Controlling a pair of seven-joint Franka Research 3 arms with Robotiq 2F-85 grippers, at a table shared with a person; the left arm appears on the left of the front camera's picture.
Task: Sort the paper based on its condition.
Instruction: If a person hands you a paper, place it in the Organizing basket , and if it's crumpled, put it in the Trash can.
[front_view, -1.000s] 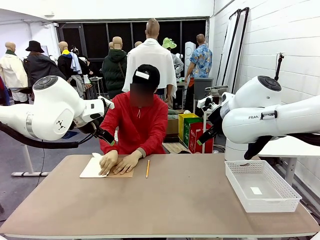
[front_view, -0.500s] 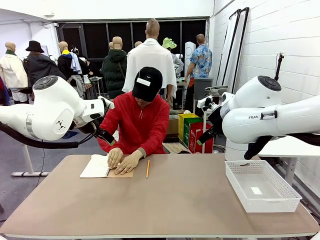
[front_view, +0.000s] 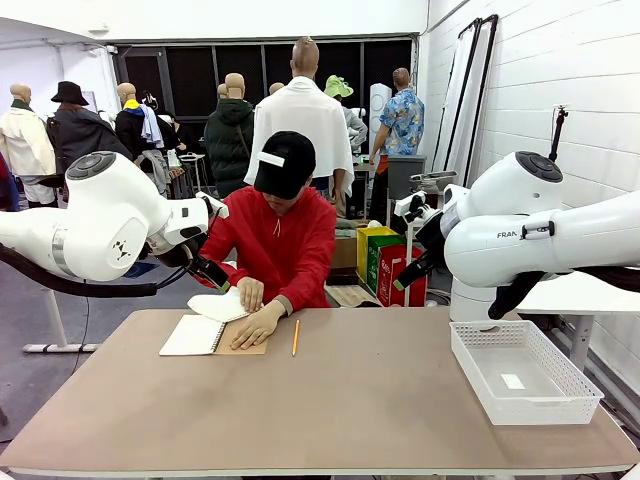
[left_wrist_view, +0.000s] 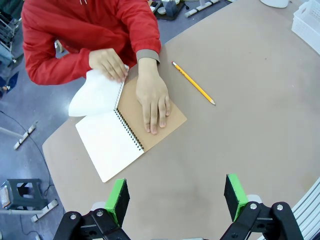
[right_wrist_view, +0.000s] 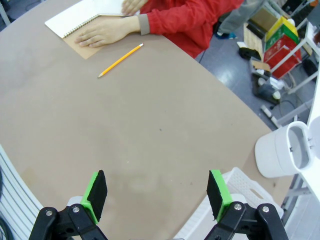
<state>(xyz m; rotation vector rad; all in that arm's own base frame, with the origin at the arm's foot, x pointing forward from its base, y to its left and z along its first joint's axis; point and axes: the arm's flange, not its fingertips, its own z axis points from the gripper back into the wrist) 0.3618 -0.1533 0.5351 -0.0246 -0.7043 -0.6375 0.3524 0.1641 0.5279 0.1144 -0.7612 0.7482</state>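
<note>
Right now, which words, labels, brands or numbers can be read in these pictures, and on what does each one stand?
"FRAN": on the white shell of the right arm, front view; the rest of the word is hidden.
White tag on the floor of the tray: too small to read.
Red and green boxes behind the table: print too blurred to read.
Open notebook: no writing seen on its page.

A person (front_view: 285, 250) in a red sweatshirt and black cap sits at the far side of a tan table (front_view: 380, 410), bent over a spiral notebook (front_view: 195, 337) that lies open, its brown kraft cover flat on the tabletop. A yellow pencil (front_view: 295, 338) lies just to the notebook's right. A white mesh basket (front_view: 540, 408) stands near the table's right edge. Green, yellow and red boxes (front_view: 385, 262) sit on the floor behind.
</note>
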